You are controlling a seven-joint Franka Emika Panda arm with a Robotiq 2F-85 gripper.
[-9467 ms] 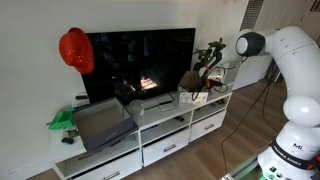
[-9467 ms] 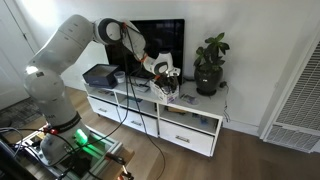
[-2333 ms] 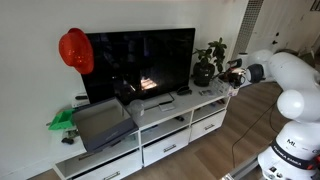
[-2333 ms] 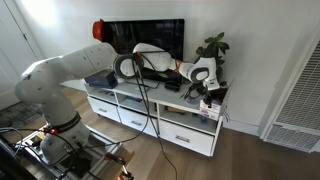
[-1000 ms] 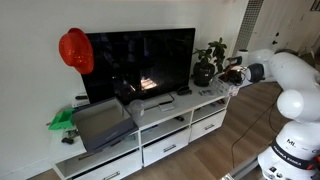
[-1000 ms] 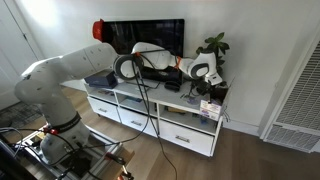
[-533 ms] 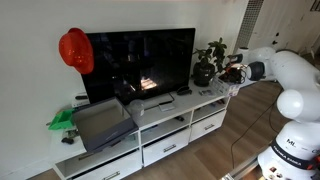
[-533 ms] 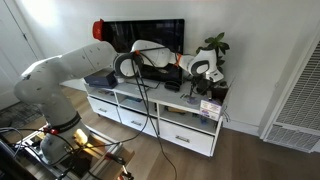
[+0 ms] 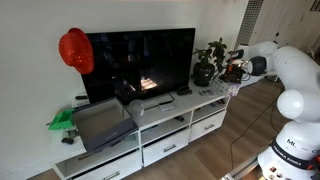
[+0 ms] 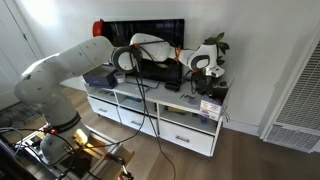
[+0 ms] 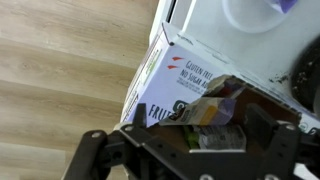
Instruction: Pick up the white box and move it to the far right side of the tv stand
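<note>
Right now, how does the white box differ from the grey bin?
The white box is small and printed; the grey bin is large and plain. The box lies at one end of the TV stand, the bin at the opposite end. Both rest on top.

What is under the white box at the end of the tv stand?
The tv stand's white top lies under the white box; one side sits at the edge, beside wooden floor. The box covers the surface directly beneath.
</note>
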